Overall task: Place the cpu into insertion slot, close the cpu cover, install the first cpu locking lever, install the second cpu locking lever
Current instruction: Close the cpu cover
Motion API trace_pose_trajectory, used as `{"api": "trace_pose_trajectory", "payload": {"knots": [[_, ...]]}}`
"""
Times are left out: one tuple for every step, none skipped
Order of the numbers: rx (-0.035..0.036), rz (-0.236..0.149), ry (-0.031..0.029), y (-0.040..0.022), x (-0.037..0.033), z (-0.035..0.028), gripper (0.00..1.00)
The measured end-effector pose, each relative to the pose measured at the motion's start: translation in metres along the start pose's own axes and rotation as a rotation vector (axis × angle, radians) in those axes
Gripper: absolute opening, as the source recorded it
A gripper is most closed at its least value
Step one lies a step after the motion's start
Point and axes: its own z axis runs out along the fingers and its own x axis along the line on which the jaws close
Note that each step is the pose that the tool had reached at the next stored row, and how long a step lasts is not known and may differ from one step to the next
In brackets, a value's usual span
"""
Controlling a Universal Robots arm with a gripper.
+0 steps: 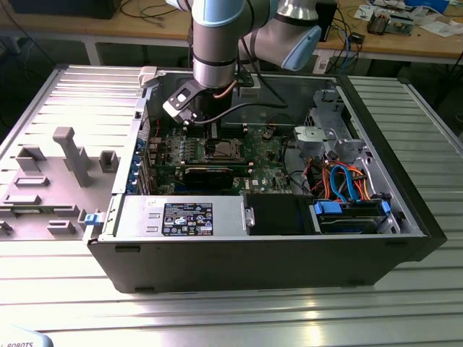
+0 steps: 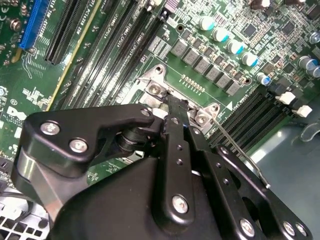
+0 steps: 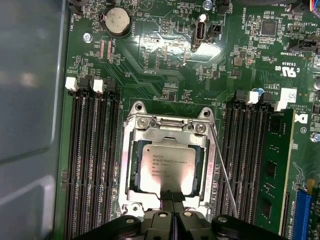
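Observation:
The cpu (image 3: 167, 167), a silver-beige square, lies flat in the insertion slot (image 3: 137, 107) of the green motherboard (image 1: 268, 155). The silver cpu cover (image 3: 131, 165) lies down around it, the chip showing through its window. My gripper (image 3: 172, 196) is shut, with its black fingertips (image 2: 176, 102) touching the cover's edge by the chip. Beside the socket a thin wire locking lever (image 3: 225, 180) stands loose and angled away; it is also in the second wrist view (image 2: 240, 150). In the exterior view the gripper (image 1: 208, 136) hangs over the socket inside the open computer case (image 1: 253, 253).
Black memory slots (image 3: 92, 160) flank the socket, with a memory stick (image 3: 272, 165) seated on one side. A coin battery (image 3: 116, 21) sits further off. A drive cage with orange and blue cables (image 1: 347, 181) fills the case's right. A grey fixture plate (image 1: 51, 173) lies at the exterior view's left.

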Motion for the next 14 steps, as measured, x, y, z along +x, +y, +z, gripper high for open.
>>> {"api": "trace_pose_trajectory", "payload": {"knots": [[-0.0004,0.0,0.0004,0.0,0.0001,-0.0007,0.11],[-0.0012,0.0,0.0015,0.0001,0.0002,-0.0021,0.11],[-0.0025,0.0,0.0028,0.0003,0.0005,-0.0045,0.11],[-0.0011,0.0,0.0013,0.0001,0.0003,-0.0073,0.11],[-0.0003,0.0,0.0004,-0.0002,0.0,-0.0106,0.11],[-0.0005,0.0,0.0007,-0.0002,0.0,-0.0124,0.11],[-0.0003,0.0,0.0004,-0.0003,0.0,-0.0143,0.11],[-0.0003,0.0,0.0004,-0.0003,0.0,-0.0148,0.11],[-0.0004,0.0,0.0005,0.0002,0.0,-0.0149,0.11],[-0.0003,0.0,0.0003,0.0037,-0.0003,-0.015,0.11],[-0.0003,0.0,0.0003,0.0063,-0.0006,-0.0151,0.11],[-0.0003,0.0,0.0003,0.0097,-0.0008,-0.0152,0.11],[-0.0003,0.0,0.0004,0.0148,-0.0013,-0.0153,0.11],[-0.0003,0.0,0.0003,0.0209,-0.0018,-0.0154,0.11]]}}
